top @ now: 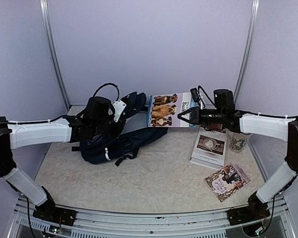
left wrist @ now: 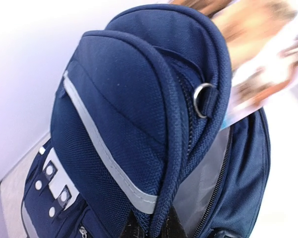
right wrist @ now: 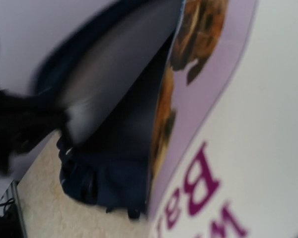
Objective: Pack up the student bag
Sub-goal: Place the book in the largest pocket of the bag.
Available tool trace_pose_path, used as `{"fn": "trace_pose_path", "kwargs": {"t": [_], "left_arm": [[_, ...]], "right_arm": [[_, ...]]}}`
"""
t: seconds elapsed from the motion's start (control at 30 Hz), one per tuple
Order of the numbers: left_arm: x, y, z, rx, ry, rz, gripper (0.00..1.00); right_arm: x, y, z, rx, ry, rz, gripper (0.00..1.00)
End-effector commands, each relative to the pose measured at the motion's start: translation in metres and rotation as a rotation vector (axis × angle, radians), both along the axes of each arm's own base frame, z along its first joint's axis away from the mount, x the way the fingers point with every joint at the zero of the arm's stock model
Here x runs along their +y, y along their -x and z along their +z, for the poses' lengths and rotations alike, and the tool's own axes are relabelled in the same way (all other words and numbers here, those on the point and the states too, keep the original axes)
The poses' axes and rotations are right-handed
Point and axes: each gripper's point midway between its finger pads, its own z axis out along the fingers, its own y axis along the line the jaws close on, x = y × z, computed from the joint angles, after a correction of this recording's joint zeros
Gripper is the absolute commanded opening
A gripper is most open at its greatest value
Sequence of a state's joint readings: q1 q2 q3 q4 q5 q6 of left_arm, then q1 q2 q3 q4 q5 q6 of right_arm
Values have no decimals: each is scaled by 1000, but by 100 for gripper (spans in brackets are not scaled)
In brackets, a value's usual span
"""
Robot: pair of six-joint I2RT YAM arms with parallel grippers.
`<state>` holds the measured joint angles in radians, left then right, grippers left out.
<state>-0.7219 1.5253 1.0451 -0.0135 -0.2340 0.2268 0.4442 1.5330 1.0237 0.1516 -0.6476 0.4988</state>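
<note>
The student bag [top: 111, 144], dark navy with a pale stripe, lies at the left of the table with its top end lifted. My left gripper [top: 122, 110] is shut on the edge of the bag's upper flap [left wrist: 139, 99] and holds it up, so the grey-lined opening [left wrist: 203, 173] gapes; the black fingers [left wrist: 134, 229] pinch the flap's hem. My right gripper [top: 182, 115] is shut on a dog-cover book [top: 165, 109], held in the air with its left edge at the bag's opening. In the right wrist view the book [right wrist: 223, 148] fills the right side and hides the fingers; the bag's dark opening [right wrist: 124, 124] is beside it.
A book with a coffee-cup cover [top: 209, 147] lies right of centre, with a mug [top: 238, 142] beside it. A smaller illustrated book [top: 227, 181] lies nearer the front right. Pale walls and metal posts enclose the back.
</note>
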Motion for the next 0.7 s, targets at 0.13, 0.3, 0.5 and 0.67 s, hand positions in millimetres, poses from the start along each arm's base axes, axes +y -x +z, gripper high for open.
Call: {"fn": "trace_pose_path", "kwargs": {"t": [0.13, 0.3, 0.5, 0.67], "left_arm": [[-62, 40, 81, -266, 225, -112, 0], [-81, 52, 82, -264, 287, -154, 0], [-94, 65, 88, -261, 334, -203, 0], [-75, 57, 84, -262, 303, -118, 0]], "right_arm": [[31, 12, -45, 253, -74, 66, 0], [38, 31, -89, 416, -118, 111, 0], [90, 11, -75, 376, -200, 167, 0], [146, -12, -69, 369, -244, 228, 21]]}}
